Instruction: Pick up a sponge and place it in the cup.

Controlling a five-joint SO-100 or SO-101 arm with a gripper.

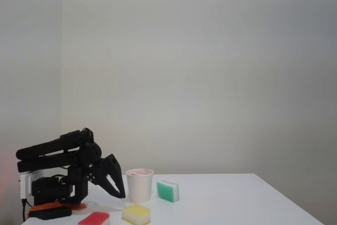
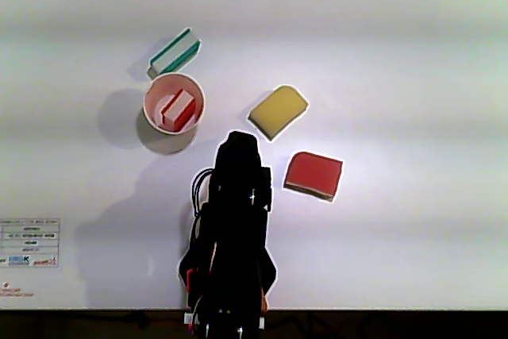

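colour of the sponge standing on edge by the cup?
Green over white; the sponge shows best in the fixed view, right of the cup.

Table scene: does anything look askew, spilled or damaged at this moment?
Nothing spilled or damaged. The cup stands upright with the small red sponge inside, lying tilted. The green sponge rests on its edge beside the cup; the yellow sponge and flat red sponge lie flat.

The fixed view sits low at table height, facing the wall, with the white paper cup point(image 1: 139, 184) distant. The other view looks straight down, nearer. Both share that cup, the sponges around it and the black robot arm point(image 2: 235, 228).
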